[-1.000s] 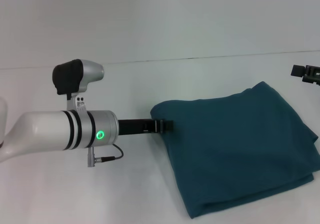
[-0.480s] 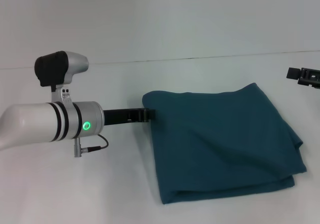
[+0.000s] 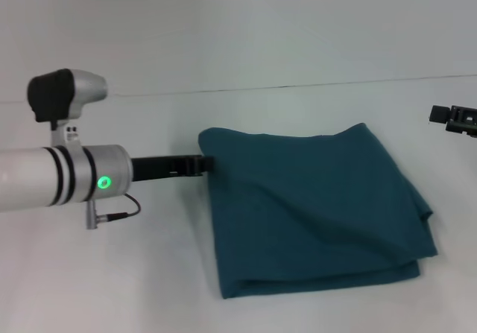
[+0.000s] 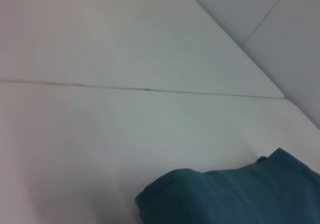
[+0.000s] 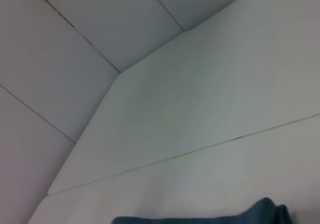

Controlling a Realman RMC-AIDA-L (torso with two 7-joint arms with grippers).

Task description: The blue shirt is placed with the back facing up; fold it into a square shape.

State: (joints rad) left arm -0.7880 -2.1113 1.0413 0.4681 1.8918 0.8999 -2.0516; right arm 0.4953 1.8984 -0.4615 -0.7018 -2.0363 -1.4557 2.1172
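The blue shirt (image 3: 313, 206) lies folded into a rough square on the white table (image 3: 112, 273), right of centre in the head view. My left gripper (image 3: 203, 164) reaches in from the left and is shut on the shirt's upper left edge. A corner of the shirt (image 4: 235, 194) shows in the left wrist view, and a strip of its cloth (image 5: 250, 216) in the right wrist view. My right gripper (image 3: 455, 118) hovers at the far right edge, away from the shirt.
A thin seam (image 3: 298, 86) runs across the table behind the shirt. Bare white tabletop lies to the left, in front and behind.
My left arm has pulled back to the left, dragging the folded shirt leftward across the table with it. The right gripper has barely moved.
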